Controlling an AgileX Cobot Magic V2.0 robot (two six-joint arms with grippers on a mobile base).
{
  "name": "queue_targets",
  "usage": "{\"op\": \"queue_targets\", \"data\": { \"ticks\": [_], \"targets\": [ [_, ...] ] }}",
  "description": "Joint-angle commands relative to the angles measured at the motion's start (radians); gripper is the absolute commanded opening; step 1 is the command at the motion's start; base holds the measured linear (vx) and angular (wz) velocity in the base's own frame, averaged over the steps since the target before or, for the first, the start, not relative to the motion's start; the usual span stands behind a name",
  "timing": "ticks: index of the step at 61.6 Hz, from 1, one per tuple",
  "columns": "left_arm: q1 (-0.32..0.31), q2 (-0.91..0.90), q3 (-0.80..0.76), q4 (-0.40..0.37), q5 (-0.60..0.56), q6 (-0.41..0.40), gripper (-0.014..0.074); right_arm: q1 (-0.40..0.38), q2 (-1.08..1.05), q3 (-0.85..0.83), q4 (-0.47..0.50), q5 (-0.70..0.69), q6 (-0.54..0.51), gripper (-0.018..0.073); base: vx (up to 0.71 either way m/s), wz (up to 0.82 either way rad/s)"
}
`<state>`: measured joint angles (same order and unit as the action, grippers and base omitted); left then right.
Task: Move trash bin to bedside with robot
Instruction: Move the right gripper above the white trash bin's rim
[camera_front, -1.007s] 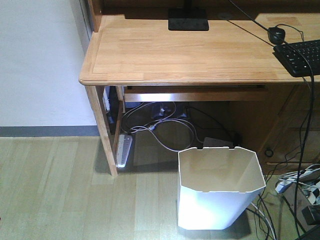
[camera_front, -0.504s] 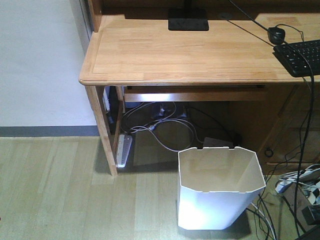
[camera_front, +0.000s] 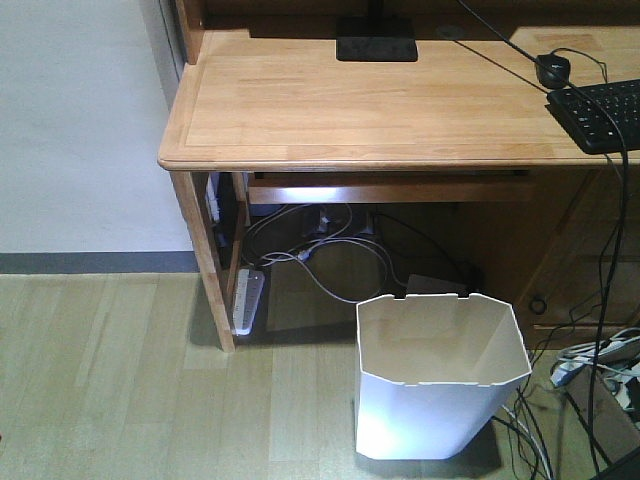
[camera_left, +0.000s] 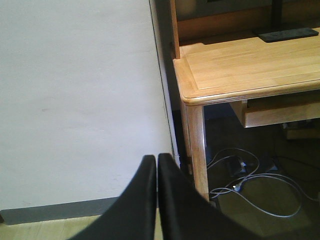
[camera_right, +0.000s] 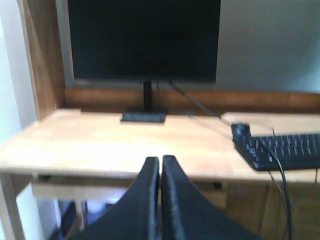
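**Three viewpoints on one desk**

The front-facing view looks steeply down from above onto the desk (camera_front: 380, 100), the floor (camera_front: 100, 380) before it and the trash bin (camera_front: 440, 390) at lower right. The left wrist view sits lower, looking past the left gripper (camera_left: 156, 159), whose closed fingers fill the bottom edge, towards the wall (camera_left: 75, 100) and the desk's left front corner. The right wrist view looks almost level over the right gripper (camera_right: 160, 160), likewise closed, at the monitor (camera_right: 144, 40) and keyboard (camera_right: 280, 150). All three views share the desktop and the monitor base (camera_front: 376, 47).
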<state>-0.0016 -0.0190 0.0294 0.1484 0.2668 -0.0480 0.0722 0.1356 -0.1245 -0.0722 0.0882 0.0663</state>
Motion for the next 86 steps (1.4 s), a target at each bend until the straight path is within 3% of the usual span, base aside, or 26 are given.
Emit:
{"op": "queue_targets", "data": {
  "ticks": [1, 11, 19, 47, 58, 74, 80, 86],
  "targets": [
    [-0.006, -0.010, 0.029, -0.001, -0.073, -0.008, -0.0006, 0.002, 0.136, -0.111, 0.000, 0.012, -0.002, -0.0011, 0.00, 0.00],
    [-0.006, -0.010, 0.029, -0.001, -0.073, -0.008, -0.0006, 0.002, 0.317, -0.210, 0.003, 0.146, -0.003, -0.0011, 0.00, 0.00],
    [-0.006, -0.010, 0.029, -0.001, -0.073, -0.008, -0.0006, 0.002, 0.393, -0.222, -0.004, 0.154, -0.010, -0.0011, 0.00, 0.00],
    [-0.006, -0.010, 0.029, -0.001, -0.073, -0.008, -0.0006, 0.001, 0.440, -0.228, -0.009, 0.326, 0.028, 0.0017, 0.00, 0.00],
    [-0.006, -0.010, 0.029, -0.001, -0.073, -0.008, -0.0006, 0.001, 0.441, -0.228, -0.073, 0.386, 0.060, 0.0165, 0.00, 0.00],
    [-0.006, -0.010, 0.029, -0.001, -0.073, -0.008, -0.0006, 0.001, 0.441, -0.228, -0.093, 0.431, 0.072, 0.0525, 0.00, 0.00],
    [-0.006, -0.010, 0.029, -0.001, -0.073, -0.008, -0.0006, 0.002, 0.441, -0.228, -0.095, 0.427, 0.066, 0.0596, 0.00, 0.00],
    [-0.006, -0.010, 0.029, -0.001, -0.073, -0.008, -0.0006, 0.002, 0.441, -0.228, -0.096, 0.405, 0.078, 0.0607, 0.00, 0.00]
  ]
}}
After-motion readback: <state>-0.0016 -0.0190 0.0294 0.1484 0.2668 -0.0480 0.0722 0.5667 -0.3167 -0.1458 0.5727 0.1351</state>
